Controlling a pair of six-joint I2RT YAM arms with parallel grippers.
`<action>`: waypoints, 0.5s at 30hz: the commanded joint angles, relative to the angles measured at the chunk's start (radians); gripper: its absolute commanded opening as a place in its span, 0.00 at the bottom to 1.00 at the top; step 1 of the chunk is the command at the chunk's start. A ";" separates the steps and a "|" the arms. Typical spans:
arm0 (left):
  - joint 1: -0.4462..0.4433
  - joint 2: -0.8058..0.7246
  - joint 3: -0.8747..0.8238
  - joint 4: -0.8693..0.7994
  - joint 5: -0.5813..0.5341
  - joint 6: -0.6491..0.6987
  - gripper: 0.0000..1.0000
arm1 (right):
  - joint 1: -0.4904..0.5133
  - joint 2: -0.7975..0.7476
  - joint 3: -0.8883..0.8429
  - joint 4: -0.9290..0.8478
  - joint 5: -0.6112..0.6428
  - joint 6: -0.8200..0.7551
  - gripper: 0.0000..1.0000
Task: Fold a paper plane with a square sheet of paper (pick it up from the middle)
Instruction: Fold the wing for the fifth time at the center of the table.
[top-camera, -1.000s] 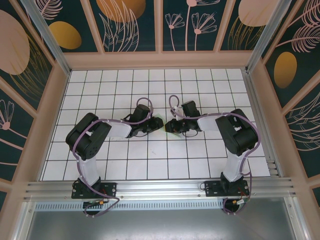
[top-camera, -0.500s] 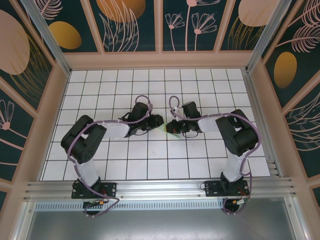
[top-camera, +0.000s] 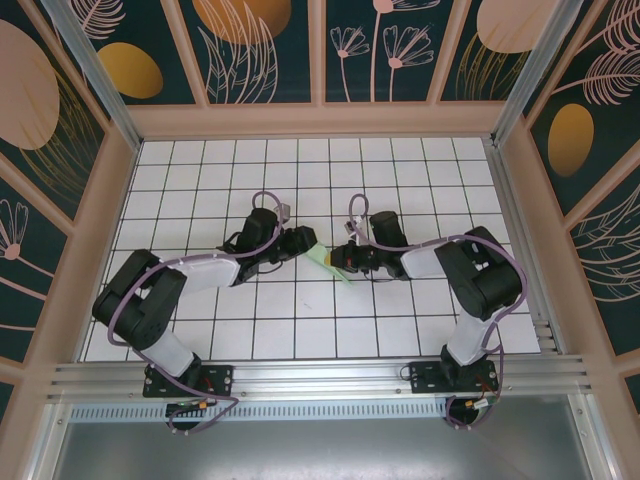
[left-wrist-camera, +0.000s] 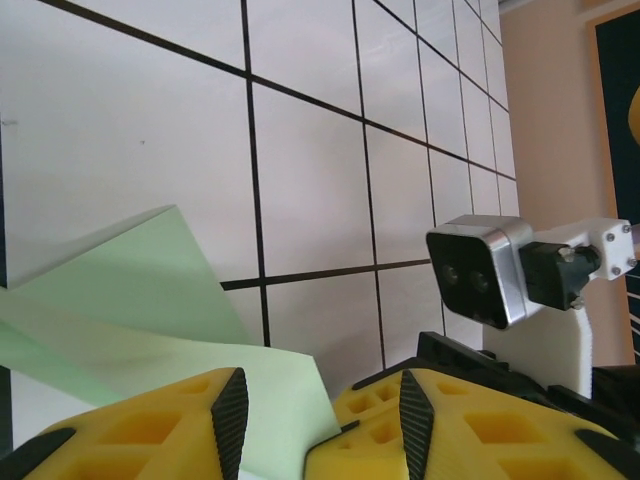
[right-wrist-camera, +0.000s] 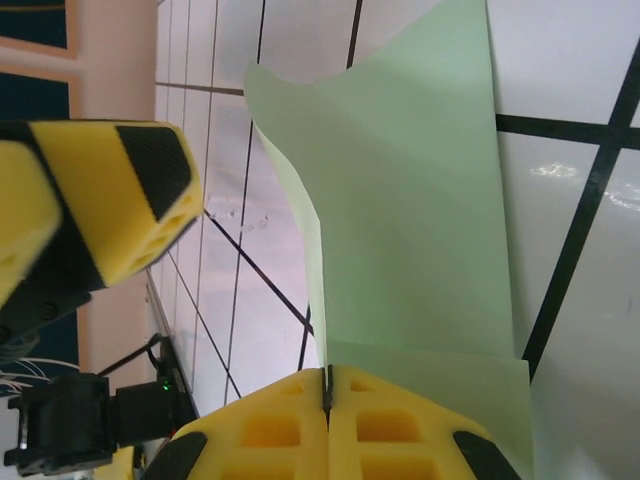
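Right gripper (right-wrist-camera: 327, 385) has its two yellow fingers pressed together on an edge of the paper (right-wrist-camera: 415, 190). The sheet is pinched at the seam and runs from there toward 12 o'clock in the right wrist view. It is bent, not flat, and one flap curls over toward 11 o'clock.

Left gripper (left-wrist-camera: 320, 425) stands apart, and a corner of the paper reaches into the gap between its fingers (left-wrist-camera: 150, 440) (whether it lies between the pads or only under them, I cannot tell).

From above, the paper (top-camera: 325, 260) is a small green piece near the centre of the table (top-camera: 300, 330). It lies between the two grippers, with the left one at about 10 o'clock from it and the right one at 3 o'clock.

I judge the step to be a fold made between both grippers. To do it well, the right pinch should hold firm and not move, because it is the anchor. The left gripper should go deeper over the flap before it closes, so that it takes real paper and not only the corner. The flap can then come over slowly, edge on edge, and the crease be pressed on the table. A quick pull may tear such thin paper or make it slip.
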 joint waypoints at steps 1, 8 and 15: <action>0.001 0.034 -0.009 0.088 0.032 0.015 0.47 | 0.007 -0.013 -0.030 0.122 -0.008 0.098 0.00; 0.002 0.081 0.005 0.119 0.052 0.021 0.46 | 0.004 0.020 -0.062 0.187 0.018 0.203 0.00; -0.001 0.130 0.010 0.125 0.060 0.023 0.46 | 0.002 0.057 -0.077 0.197 0.041 0.264 0.00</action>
